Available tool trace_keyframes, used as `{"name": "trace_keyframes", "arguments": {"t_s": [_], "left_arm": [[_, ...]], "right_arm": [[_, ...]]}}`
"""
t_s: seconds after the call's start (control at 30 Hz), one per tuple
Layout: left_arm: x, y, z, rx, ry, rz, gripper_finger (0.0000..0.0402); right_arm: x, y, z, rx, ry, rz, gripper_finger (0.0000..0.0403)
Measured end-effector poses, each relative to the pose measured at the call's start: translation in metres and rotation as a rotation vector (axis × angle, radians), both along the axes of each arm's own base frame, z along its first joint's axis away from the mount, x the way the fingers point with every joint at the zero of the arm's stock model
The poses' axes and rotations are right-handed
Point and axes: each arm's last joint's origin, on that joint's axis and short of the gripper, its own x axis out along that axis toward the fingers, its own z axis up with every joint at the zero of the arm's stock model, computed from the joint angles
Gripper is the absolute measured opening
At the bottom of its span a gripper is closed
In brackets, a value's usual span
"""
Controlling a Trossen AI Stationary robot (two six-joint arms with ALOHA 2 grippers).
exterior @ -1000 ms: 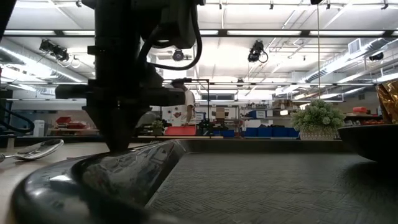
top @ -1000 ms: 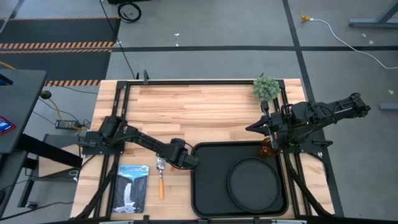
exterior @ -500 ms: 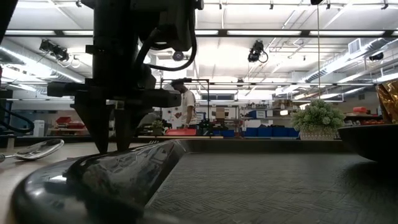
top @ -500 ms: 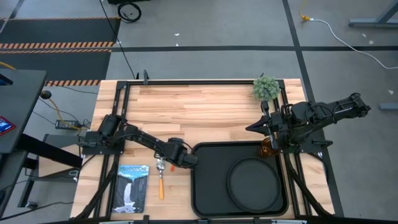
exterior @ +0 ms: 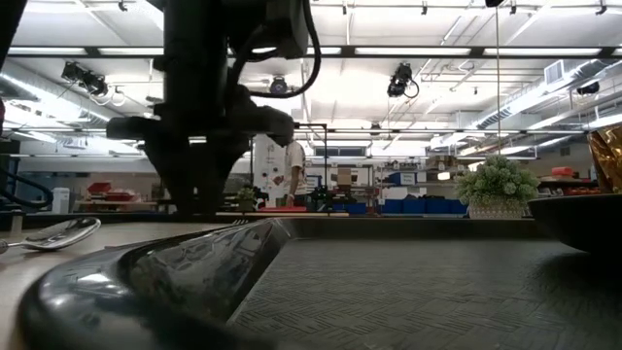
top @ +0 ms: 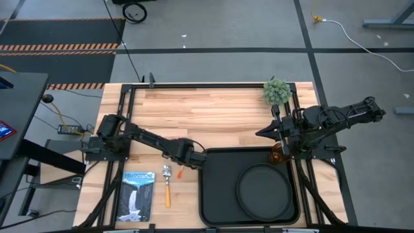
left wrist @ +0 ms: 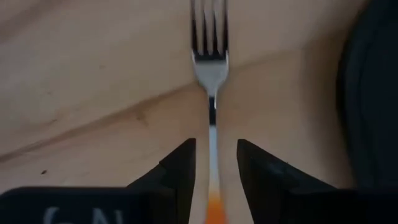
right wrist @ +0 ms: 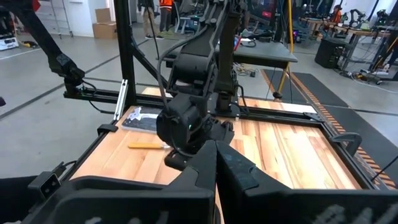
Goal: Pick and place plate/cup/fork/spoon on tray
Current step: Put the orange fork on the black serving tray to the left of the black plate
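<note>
The fork (left wrist: pixel 211 68) lies flat on the wooden table, silver tines ahead and orange handle (left wrist: pixel 214 208) toward my wrist. My left gripper (left wrist: pixel 214 146) is open, pointing down, one finger on each side of the fork's neck, apart from it. In the high view, only the orange handle tip (top: pixel 179 173) shows under the gripper (top: pixel 183 166). The spoon (top: pixel 167 186) lies on the table left of it. The round plate (top: pixel 264 188) sits on the tray (top: pixel 217 188). The amber cup (top: pixel 279 154) stands by the tray's far right corner. My right gripper (top: pixel 262 133) is shut and hovers near the cup.
A booklet (top: pixel 138 195) lies at the near left. A small potted plant (top: pixel 277 91) stands at the far right. The tray's rim (left wrist: pixel 373 93) runs close beside the fork. Bare wood fills the table's far half.
My left gripper has moved a little toward the table's far edge and turned about its wrist over the fork. In the low view its fingertips, together a second ago, stand apart. The fork, spoon, plate and cup have stayed put.
</note>
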Motion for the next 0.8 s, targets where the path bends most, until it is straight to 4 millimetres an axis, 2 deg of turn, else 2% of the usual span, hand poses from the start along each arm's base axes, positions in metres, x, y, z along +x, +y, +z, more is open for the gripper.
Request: {"name": "trace_keyframes", "arguments": {"t_s": [0.27, 0.8], "left_arm": [[-0.005, 0.017, -0.01, -0.048, 0.041, -0.041, 0.0125], [0.001, 0.021, -0.013, -0.1, 0.011, -0.066, 0.0125]], "right_arm": [[0.0, 0.0, 0.0, 0.002, 0.001, 0.0, 0.0009], [0.0, 0.0, 0.0, 0.007, 0.0, -0.001, 0.0009]]}}
